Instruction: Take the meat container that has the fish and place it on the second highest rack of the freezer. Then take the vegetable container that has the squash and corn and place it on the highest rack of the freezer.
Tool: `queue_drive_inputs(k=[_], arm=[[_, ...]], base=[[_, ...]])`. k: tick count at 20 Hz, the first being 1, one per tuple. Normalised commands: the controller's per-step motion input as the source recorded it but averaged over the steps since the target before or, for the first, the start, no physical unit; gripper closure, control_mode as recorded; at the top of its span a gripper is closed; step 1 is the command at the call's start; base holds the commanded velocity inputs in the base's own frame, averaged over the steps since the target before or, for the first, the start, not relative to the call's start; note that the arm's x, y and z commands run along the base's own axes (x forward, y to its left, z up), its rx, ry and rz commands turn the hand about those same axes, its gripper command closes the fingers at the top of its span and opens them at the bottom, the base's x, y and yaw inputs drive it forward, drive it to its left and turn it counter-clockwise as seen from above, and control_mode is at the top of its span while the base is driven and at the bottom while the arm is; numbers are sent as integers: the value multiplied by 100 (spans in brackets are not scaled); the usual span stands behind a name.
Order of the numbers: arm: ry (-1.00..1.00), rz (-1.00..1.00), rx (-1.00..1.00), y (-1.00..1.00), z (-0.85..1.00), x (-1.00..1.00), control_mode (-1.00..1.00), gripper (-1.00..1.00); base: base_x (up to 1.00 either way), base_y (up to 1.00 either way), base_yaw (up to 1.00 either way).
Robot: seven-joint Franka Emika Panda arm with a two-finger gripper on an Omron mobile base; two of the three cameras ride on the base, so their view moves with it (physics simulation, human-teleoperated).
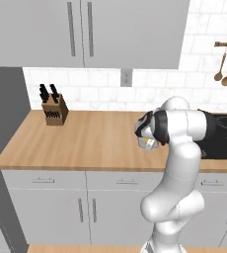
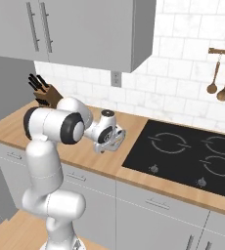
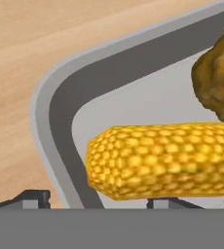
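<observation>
Table: wooden table (image 1: pixel 86 141) running under grey wall cabinets (image 1: pixel 105 29), lying beneath everything in the hand view.
Pincer: pincer (image 2: pixel 118 139) hanging low over the table just left of the black cooktop (image 2: pixel 188 156); dark fingertips (image 3: pixel 33 198) straddling the rounded rim of the vegetable container (image 3: pixel 55 126); gap partly wide, whether gripping the rim cannot tell.
Container: grey tray sitting flat on the wood, corner curving around the near left of the hand view.
Corn: corn cob (image 3: pixel 162 160) lying inside, nearest the fingertips.
Squash: brownish squash (image 3: pixel 218 80) sitting beyond the corn, toward the far right.
Farther back: knife block (image 1: pixel 54 109) standing against the tiled wall; wooden spoons (image 2: pixel 221 80) hanging right.
</observation>
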Motion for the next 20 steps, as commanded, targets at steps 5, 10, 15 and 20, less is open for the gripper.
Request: queue_drive_inputs(k=[5,10,15,20], arm=[[-3,10,0,-14,-6,-9,-100,100],[-2,21,0,-13,9,-33,-100,100],[-3,47,0,-5,73,-34,-100,100],[-6,58,-9,0,100,-33,-100,100]], base=[[0,0,0],[0,0,0],[0,0,0],[0,0,0]])
